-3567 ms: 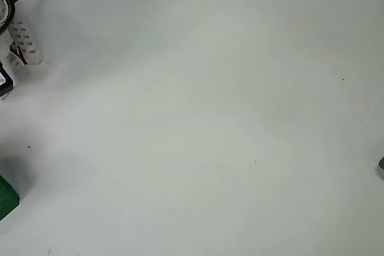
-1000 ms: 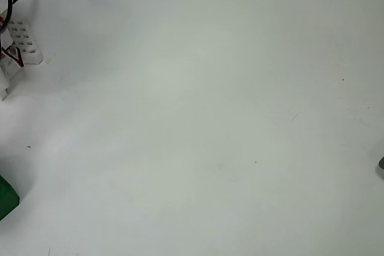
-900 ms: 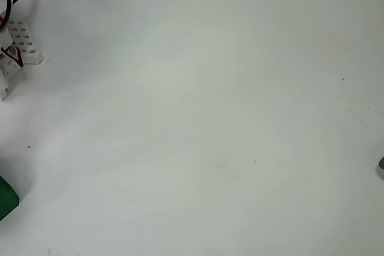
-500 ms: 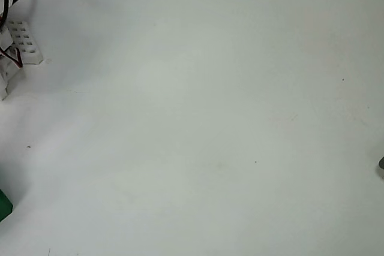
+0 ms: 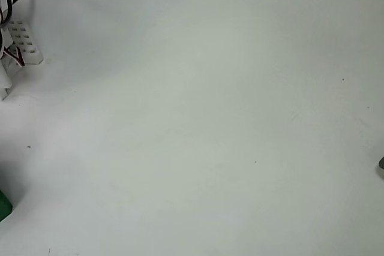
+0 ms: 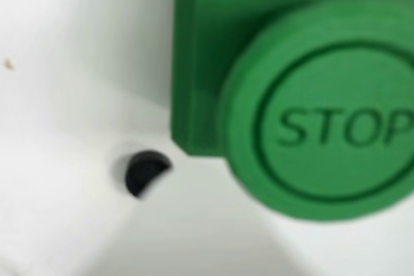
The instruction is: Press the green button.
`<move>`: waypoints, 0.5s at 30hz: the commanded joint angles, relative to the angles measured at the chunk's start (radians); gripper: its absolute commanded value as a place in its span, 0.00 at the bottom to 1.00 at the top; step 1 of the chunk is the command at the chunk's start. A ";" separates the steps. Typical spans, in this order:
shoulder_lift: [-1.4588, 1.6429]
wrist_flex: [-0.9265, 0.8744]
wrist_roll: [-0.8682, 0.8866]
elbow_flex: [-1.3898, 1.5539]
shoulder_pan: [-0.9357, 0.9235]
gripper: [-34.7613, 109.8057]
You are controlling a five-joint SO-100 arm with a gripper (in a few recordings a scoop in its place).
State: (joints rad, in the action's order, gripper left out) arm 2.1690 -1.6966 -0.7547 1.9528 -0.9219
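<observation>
The white surface [image 5: 210, 118] takes up nearly the whole overhead view, bare across its middle with a few tiny dark specks. Up in that view's top left corner sit white robot parts [image 5: 21, 43], a perforated block with black and red wires [image 5: 11, 52] running by it. Down at the left edge, low in the overhead view, just a sliver of the green button [image 5: 3, 205] pokes in, resting on the surface and casting a soft shadow.

The wrist view is right on top of it: the green button [image 6: 323, 108] fills the right side, a round cap with a ringed face reading "STOP", seated on a squarish green base. The picture is blurred here. Just beside the base's lower left corner, a small dark object sits on the white surface. Only a pale, blurred finger of the tool shows at the bottom, so whether it's released or clenched, I cannot tell.
</observation>
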 commanded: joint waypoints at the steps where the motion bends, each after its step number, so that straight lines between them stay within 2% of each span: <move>1: 0.023 -0.072 0.031 -0.178 0.046 0.24; 9: 0.167 -0.078 0.218 -0.161 0.314 0.24; 15: 0.451 -0.075 0.391 -0.037 0.540 0.24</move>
State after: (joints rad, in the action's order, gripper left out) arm 2.4498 -1.7549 -0.4464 1.8791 -0.4694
